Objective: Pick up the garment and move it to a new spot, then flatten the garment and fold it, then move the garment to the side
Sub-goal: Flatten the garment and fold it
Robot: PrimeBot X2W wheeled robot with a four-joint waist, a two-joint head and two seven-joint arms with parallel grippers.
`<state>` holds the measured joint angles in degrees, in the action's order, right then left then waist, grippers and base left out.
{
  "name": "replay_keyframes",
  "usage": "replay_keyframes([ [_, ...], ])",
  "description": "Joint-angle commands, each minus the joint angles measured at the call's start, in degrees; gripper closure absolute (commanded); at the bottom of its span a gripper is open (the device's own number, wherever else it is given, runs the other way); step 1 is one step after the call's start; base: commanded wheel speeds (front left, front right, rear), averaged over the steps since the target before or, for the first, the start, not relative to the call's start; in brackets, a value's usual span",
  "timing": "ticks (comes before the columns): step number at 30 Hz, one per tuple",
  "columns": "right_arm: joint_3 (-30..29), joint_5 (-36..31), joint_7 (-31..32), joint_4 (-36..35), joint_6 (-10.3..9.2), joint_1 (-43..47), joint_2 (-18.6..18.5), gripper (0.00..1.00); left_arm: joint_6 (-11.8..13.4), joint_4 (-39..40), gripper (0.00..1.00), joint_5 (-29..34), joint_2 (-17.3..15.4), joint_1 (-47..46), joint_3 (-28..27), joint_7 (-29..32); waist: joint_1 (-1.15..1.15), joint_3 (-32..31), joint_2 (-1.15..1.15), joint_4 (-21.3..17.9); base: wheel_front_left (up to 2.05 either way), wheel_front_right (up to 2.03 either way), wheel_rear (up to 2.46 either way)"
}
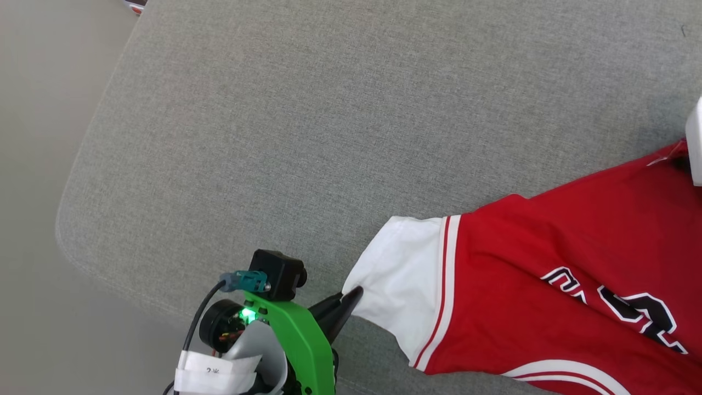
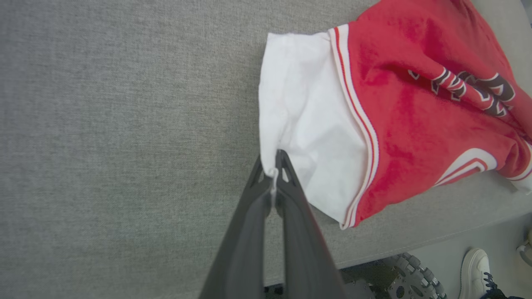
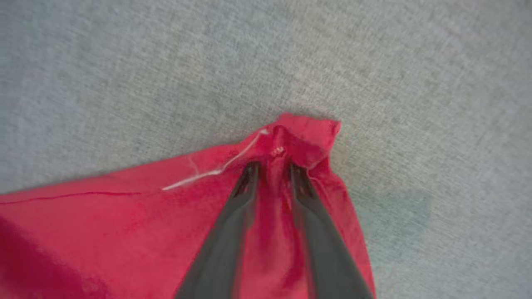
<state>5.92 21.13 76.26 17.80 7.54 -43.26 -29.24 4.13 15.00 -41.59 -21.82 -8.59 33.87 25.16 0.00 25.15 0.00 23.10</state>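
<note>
Black-fingered, your left gripper (image 2: 273, 168) pinches the white sleeve edge of the garment (image 1: 548, 247). Your right gripper (image 3: 274, 166) straddles a bunched red corner, jaws partly apart; you cannot tell whether it grips. The garment lies spread on the grey fabric cushion (image 1: 329, 109), toward its right side.

Soft, matt red cloth with white cloth sleeves: a shirt (image 1: 548, 247) at four o'clock on a coarse-woven grey fabric surface (image 1: 329, 109). At six o'clock, a glossy green plastic bracket (image 1: 299, 340) above smooth, matt dark fingers (image 2: 245, 232). At nine o'clock, a smooth, pale floor (image 1: 33, 164).
</note>
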Motion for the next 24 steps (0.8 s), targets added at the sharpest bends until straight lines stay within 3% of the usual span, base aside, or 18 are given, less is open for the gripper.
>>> replay_keyframes([
  [1, 0.92, 0.78, -0.36, 1.87, -0.05, 3.18, 0.73, 1.0, -0.4, -0.36, 1.0, -0.06, 0.17, -1.19, -0.18, -0.55, 0.0, -0.2, 0.0, -0.13, 0.0, 0.0, 0.0],
  [13, 0.83, 5.15, -13.72, 1.98, -0.05, 2.2, 2.15, 1.0, 0.61, -1.77, 1.0, -0.29, -1.02, -1.11, -2.69, -2.27, 0.0, -5.5, 0.0, -3.6, 0.0, 0.0, 0.0],
  [24, 0.46, 10.23, -28.8, -1.19, -0.05, 4.84, 0.34, 1.0, 3.06, 0.16, 1.0, 1.16, -3.84, -1.57, -7.83, -5.53, 0.0, -13.65, 0.0, -9.82, 0.0, 0.0, 0.0],
])
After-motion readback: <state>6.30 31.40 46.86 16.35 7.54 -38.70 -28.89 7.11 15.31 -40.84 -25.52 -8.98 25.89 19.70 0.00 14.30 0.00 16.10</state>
